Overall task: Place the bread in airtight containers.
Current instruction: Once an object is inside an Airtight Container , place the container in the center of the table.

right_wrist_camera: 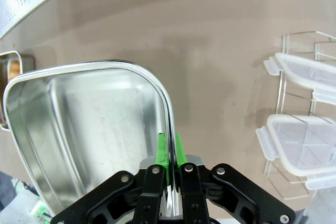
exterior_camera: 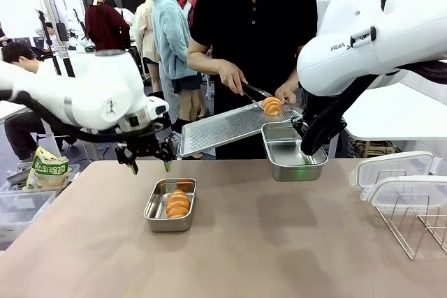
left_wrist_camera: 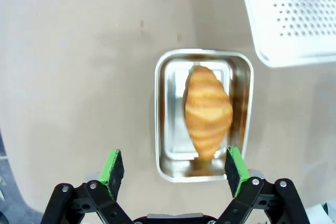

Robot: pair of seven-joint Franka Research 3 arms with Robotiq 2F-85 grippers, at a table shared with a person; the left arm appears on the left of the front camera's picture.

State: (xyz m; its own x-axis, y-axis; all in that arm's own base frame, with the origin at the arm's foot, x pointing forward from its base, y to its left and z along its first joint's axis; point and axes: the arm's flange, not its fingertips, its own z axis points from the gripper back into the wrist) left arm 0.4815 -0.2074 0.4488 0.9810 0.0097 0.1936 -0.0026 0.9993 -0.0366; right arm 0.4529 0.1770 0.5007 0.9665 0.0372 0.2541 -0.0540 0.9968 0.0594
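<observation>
One croissant [exterior_camera: 178, 204] lies in a steel container [exterior_camera: 155, 215] on the brown table; from the left wrist the same croissant [left_wrist_camera: 208, 111] lies lengthwise in its tub [left_wrist_camera: 165, 114]. My left gripper [exterior_camera: 149, 159] hangs open above and behind that tub, pads [left_wrist_camera: 113, 165] spread wide. My right gripper [exterior_camera: 305, 137] is shut on the rim of a second, empty container [exterior_camera: 293, 151], held lifted off the table; its wall [right_wrist_camera: 169, 124] sits pinched between the green pads. The person's tongs hold the second croissant [exterior_camera: 272, 106] over a tilted perforated tray [exterior_camera: 223, 127], just above the lifted tub.
Two translucent clip-on lids [exterior_camera: 394, 176] rest on a wire rack [exterior_camera: 419, 225] at the table's right; the right wrist view shows these lids [right_wrist_camera: 307, 77] on the rack as well. A green-printed bag [exterior_camera: 47, 170] sits off the table's left edge.
</observation>
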